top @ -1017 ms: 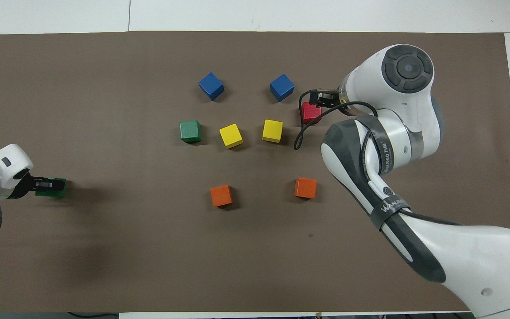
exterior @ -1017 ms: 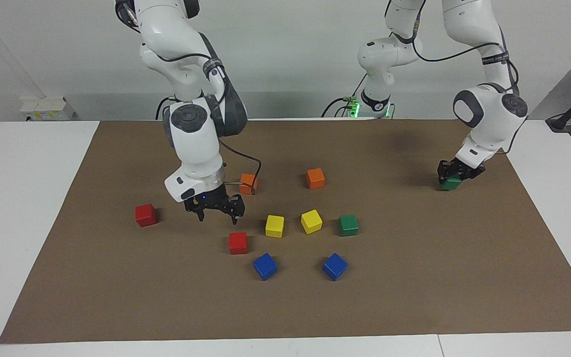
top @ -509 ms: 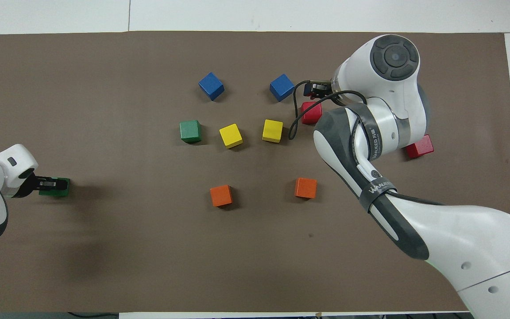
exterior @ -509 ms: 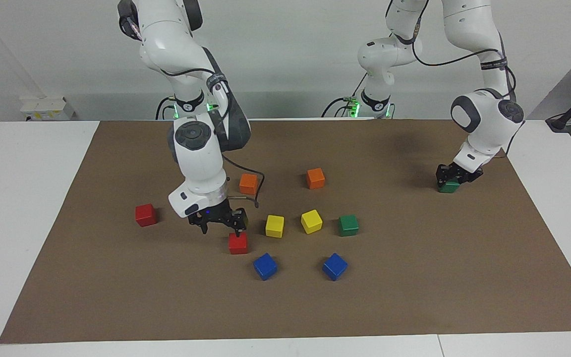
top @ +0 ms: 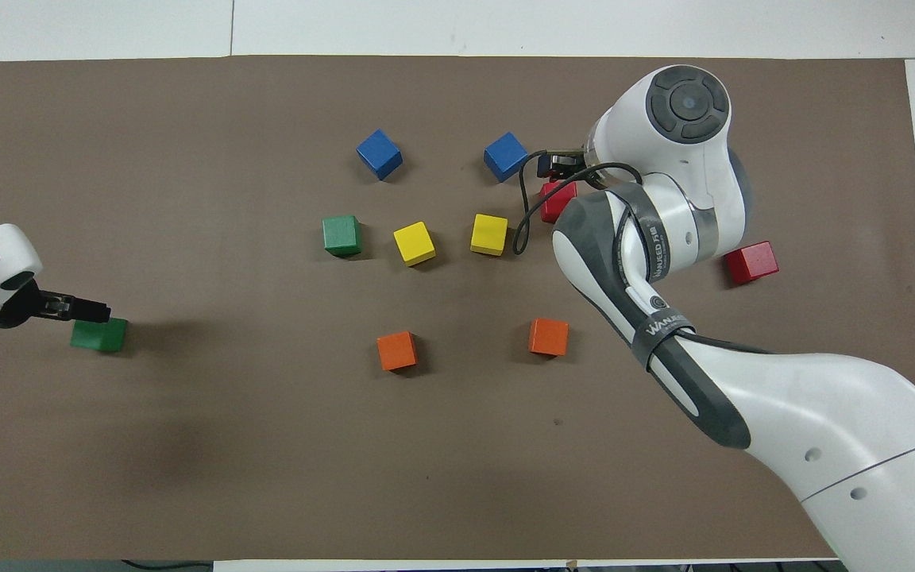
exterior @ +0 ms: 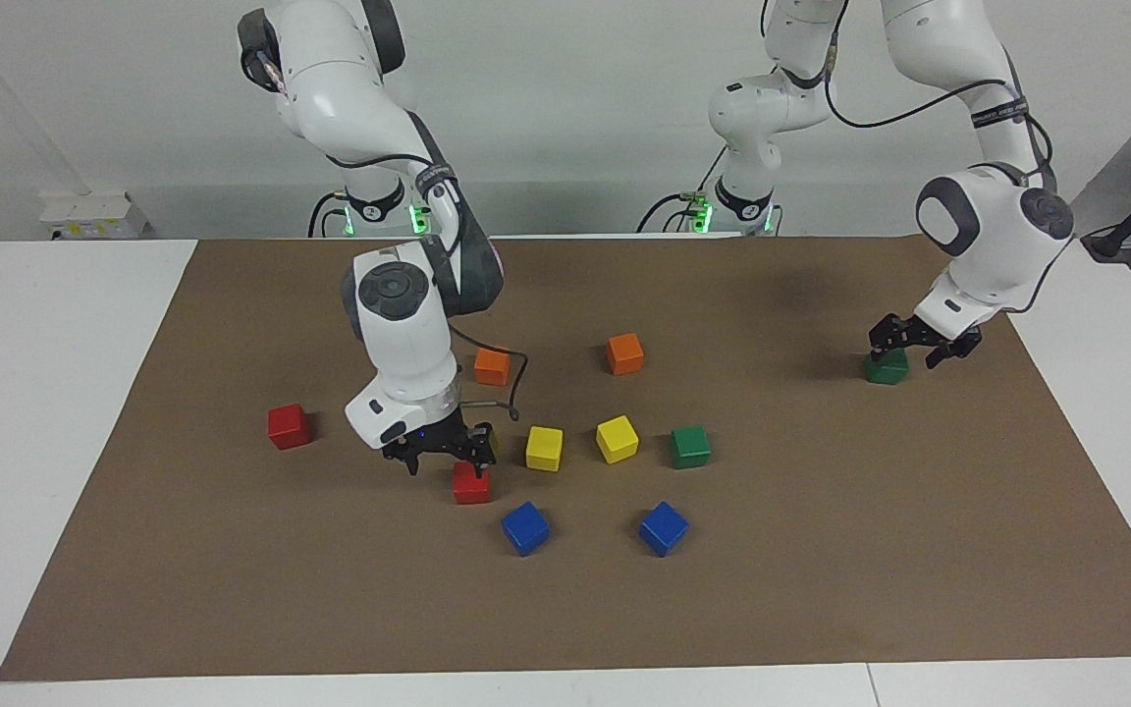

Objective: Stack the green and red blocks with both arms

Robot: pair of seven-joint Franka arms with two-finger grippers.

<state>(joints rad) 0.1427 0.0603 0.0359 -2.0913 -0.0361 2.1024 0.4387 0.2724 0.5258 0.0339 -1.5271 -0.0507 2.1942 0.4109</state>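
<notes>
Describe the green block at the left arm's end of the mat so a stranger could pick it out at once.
Start at the brown mat and go to the left arm's end. There a dark green block sits alone, just under the left gripper, whose fingers are open. The other green block sits mid-mat beside a yellow block; this one has no block near it.

The white counter (exterior: 55, 412) carries a brown mat (exterior: 821, 570) scattered with red, green, yellow, blue and orange cubes.

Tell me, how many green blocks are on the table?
2. One green block sits at the left arm's end, just under the left gripper; the other green block is beside the yellow blocks.
</notes>
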